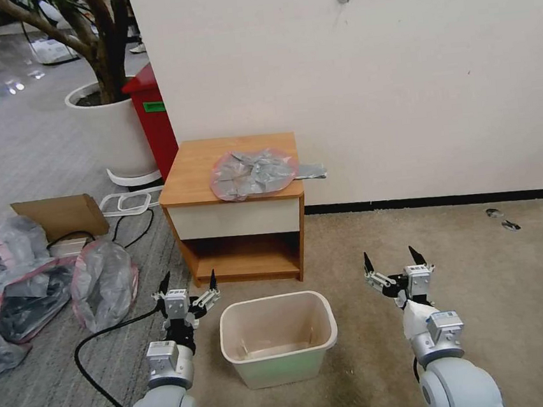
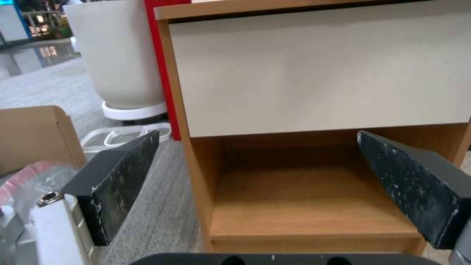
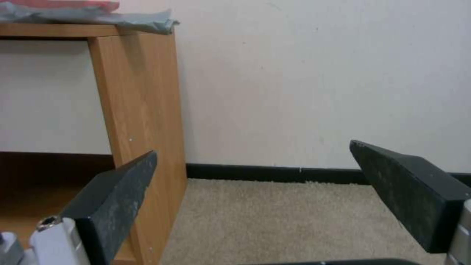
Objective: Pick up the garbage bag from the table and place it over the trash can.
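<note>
**Carpeted corner, plain wall: bag on nightstand, not yet taken**

Beige carpet (image 1: 482, 260) against cream wall (image 1: 400, 76). Garbage bag (image 1: 252, 173): lying flat and crumpled on top of table (image 1: 192, 173), toward its right front, grey tail overhanging the right edge. Likely featherweight, limp, slippery; prone to bunching or sliding under a pinch. Best hold judged at pinkish-red rim nearest the front edge, or at the overhanging tail. Table: wooden, white drawer front, open lower shelf. Trash can (image 1: 325, 326): on the floor directly before the table, upright, unlined. Left gripper (image 1: 188, 287): low, beside the can's left, fingers spread wide, holding nothing, facing the open shelf. Right gripper (image 1: 392, 262): low, right of the can, fingers likewise wide apart, nothing held. Stuffed bags (image 1: 103, 280) and cardboard box (image 1: 61, 214) off to the left; red bin (image 1: 151, 119) and white plant pot (image 1: 114, 132) behind.
</note>
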Controlling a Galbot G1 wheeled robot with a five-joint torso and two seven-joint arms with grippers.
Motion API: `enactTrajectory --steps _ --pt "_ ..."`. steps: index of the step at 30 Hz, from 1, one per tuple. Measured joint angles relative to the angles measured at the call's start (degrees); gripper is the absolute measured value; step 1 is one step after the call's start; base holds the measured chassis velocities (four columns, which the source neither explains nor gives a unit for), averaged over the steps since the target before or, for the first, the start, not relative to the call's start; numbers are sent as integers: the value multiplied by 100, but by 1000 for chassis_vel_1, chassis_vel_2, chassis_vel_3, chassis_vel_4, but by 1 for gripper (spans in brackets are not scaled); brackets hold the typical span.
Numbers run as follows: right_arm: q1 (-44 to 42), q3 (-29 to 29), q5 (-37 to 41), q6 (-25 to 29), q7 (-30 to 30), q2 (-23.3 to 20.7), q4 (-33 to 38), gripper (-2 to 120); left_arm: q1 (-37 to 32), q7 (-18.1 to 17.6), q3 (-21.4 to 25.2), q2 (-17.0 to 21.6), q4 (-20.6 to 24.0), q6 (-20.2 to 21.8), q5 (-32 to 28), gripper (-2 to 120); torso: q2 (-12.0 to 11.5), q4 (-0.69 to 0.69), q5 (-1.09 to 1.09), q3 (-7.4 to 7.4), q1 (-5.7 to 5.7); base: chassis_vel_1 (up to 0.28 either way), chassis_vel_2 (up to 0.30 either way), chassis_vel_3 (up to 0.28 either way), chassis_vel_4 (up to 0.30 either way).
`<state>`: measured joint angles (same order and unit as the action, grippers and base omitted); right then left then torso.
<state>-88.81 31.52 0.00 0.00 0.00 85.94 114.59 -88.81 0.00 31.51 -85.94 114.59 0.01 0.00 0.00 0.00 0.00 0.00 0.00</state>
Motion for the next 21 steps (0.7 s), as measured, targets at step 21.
enactTrajectory --steps 21 --pt "0 0 0 0 0 0 0 100 0 0 0 0 0 0 0 100 0 0 0 0 0 0 0 0 0"
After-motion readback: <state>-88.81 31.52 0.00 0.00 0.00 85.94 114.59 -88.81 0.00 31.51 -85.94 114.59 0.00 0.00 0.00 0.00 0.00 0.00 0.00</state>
